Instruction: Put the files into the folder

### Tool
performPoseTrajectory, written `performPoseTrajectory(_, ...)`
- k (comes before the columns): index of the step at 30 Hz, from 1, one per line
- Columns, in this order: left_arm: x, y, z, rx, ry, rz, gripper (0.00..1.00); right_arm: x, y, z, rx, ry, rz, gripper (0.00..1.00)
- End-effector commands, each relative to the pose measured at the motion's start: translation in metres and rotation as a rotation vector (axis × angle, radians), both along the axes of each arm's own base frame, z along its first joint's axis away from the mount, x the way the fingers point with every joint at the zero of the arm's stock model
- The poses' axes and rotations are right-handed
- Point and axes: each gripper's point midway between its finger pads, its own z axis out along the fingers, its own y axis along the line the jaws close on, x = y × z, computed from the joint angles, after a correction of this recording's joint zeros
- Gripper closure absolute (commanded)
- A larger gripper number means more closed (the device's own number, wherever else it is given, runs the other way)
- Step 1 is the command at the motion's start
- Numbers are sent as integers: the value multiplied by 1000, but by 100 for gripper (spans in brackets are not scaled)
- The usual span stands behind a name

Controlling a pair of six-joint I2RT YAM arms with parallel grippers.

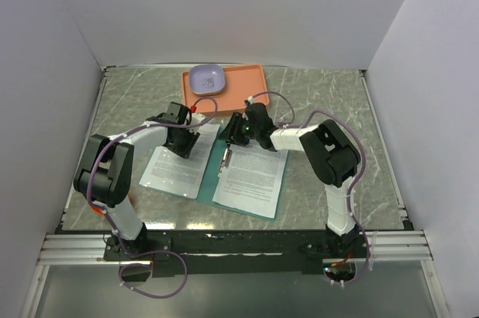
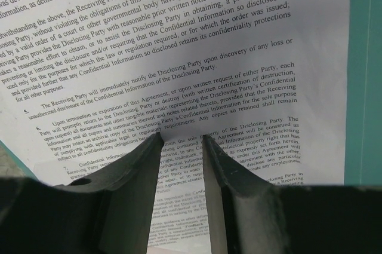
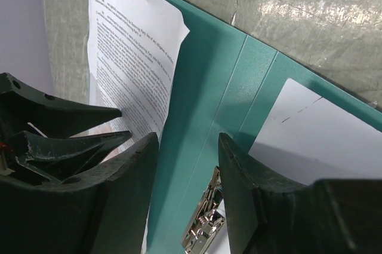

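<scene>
The teal folder [image 1: 212,179] lies open on the table. One printed sheet [image 1: 174,168] lies on its left half and a second sheet [image 1: 251,176] on its right half. My left gripper [image 1: 182,143] is open with its tips down on the upper part of the left sheet [image 2: 179,57]; its gripper's midpoint [image 2: 182,138] is over the text. My right gripper [image 1: 236,135] is open above the top of the folder's spine [image 3: 203,98], the midpoint [image 3: 186,143] over teal card. The metal fastener [image 3: 206,224] shows between its fingers. It holds nothing.
An orange-pink tray [image 1: 243,82] with a purple bowl [image 1: 206,78] stands at the back, just beyond both grippers. In the right wrist view the left gripper's fingers [image 3: 71,122] are close on the left. White walls enclose the marble table [image 1: 329,93].
</scene>
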Motion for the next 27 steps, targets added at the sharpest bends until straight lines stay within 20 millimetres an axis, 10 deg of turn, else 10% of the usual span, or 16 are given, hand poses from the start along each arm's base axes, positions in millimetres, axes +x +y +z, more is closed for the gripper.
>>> performPoseTrajectory(1, -8, 12, -5, 51, 12, 0, 60, -1, 8, 16, 36, -43, 13, 48)
performPoseTrajectory(27, -9, 10, 1, 37, 8, 7, 61, -12, 5, 14, 28, -34, 40, 49)
